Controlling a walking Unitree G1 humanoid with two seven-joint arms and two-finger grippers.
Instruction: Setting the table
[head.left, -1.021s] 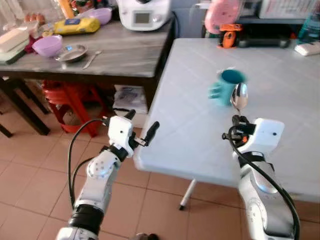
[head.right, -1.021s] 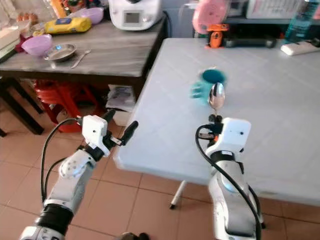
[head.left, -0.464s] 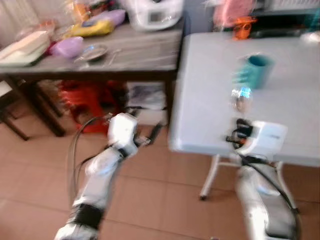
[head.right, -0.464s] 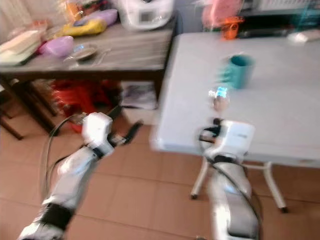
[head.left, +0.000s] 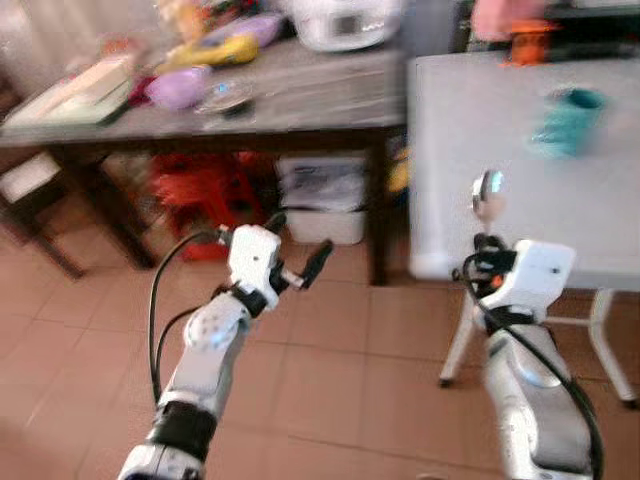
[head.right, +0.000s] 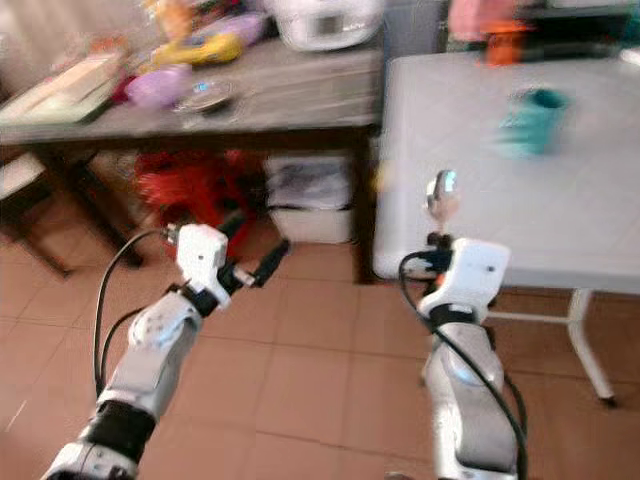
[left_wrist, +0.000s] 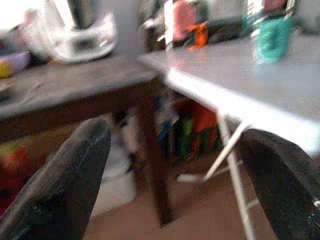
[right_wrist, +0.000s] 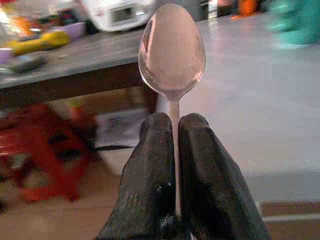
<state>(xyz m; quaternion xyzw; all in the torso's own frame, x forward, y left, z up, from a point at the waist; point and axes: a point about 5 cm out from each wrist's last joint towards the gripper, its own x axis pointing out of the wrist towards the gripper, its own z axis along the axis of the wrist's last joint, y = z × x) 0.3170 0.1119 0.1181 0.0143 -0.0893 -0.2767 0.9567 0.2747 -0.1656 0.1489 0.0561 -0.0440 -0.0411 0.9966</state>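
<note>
Below the head camera, terracotta floor tiles (head.left: 330, 380) form the largest open area, running between the two arms and under both tables. The white table (head.left: 500, 150) stands on the robot's right; its near edge lies level with the right gripper, and its left corner sits just beside a leg of the dark wooden table (head.left: 300, 100). One white folding leg (head.left: 610, 340) angles down to the floor at the far right.

The wooden table spans the upper left. Its front edge runs roughly straight across the view, with open floor before it. Beneath it are red stools (head.left: 195, 190) and a white box (head.left: 325, 210). On top, blurred, lie a purple bowl (head.left: 180, 88), a yellow item (head.left: 235, 50) and a white appliance (head.left: 345, 18).

A teal mug (head.left: 570, 118) stands on the white table, well back from the near edge and apart from the spoon.

The right gripper (right_wrist: 172, 125) is held level in front of the white table's near edge. Its fingers (right_wrist: 150, 165) are closed tight on the handle of a metal spoon (right_wrist: 171, 47), bowl end pointing forward.

The left gripper (head.left: 300, 262) is held over open floor, short of the wooden table. Its jaws are spread wide with nothing between them; the left wrist view shows the two fingers (left_wrist: 65, 180) far apart.
</note>
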